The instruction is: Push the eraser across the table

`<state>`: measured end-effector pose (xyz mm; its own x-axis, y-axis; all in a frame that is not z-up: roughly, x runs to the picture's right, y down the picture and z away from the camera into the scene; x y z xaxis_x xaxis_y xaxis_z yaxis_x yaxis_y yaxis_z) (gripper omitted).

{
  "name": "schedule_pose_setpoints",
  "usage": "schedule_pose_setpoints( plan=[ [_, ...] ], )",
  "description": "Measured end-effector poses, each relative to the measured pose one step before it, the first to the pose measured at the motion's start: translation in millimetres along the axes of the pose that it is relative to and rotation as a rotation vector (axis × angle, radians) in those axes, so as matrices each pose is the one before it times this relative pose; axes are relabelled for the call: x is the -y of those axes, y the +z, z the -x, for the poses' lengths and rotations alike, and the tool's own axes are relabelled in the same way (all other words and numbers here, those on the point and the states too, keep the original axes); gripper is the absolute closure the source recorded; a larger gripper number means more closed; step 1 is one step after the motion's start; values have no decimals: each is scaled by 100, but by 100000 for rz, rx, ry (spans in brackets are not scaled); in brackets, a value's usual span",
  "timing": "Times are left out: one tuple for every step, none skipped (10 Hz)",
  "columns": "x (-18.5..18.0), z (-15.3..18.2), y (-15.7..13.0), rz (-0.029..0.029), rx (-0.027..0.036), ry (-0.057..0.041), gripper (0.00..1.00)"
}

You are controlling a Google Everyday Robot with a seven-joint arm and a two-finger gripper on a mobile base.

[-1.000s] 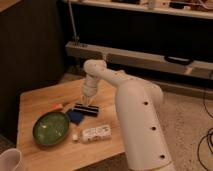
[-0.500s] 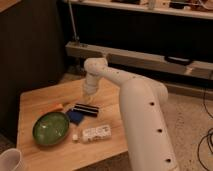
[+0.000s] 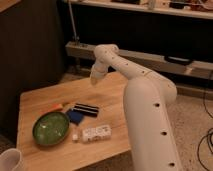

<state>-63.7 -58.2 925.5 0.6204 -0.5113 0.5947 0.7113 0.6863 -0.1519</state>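
Observation:
The eraser [image 3: 86,109], a long black bar with a thin pale stripe, lies near the middle of the light wooden table [image 3: 45,95]. Its left end is next to a flat blue pad [image 3: 76,117]. My gripper [image 3: 94,79] hangs from the white arm above the far half of the table. It is behind and above the eraser, with a gap between them, and holds nothing that I can see.
A green bowl [image 3: 51,128] sits at the front left. A white bottle lies near the front edge. A small orange item [image 3: 55,107] lies left of the eraser. A white cup [image 3: 10,161] is at bottom left. My white arm covers the table's right side.
The gripper was low beside the eraser's far side and has lifted up and back from it. The eraser lies in the same place as a second ago.

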Motion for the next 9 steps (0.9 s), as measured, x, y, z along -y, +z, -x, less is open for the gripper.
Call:
schedule_pose_setpoints(
  plan=[
    [333, -859, -9, -2248, -1843, -547, 100],
    [-133, -523, -73, -2120, -2107, -836, 100],
    [-18, 242, -318, -3526, -2435, -2266, 100],
    [-187, 6, -161, -1461, -1412, -629, 100],
    [-117, -65, -197, -827, -607, -70, 100],
    [-12, 27, 55, 52, 9, 14, 100],
    [231, 259, 116, -34, 266, -332, 100],
    [125, 67, 6, -146, 176, 13, 100],
    [-95, -148, 249, 983, 647, 260, 100]
  ],
)
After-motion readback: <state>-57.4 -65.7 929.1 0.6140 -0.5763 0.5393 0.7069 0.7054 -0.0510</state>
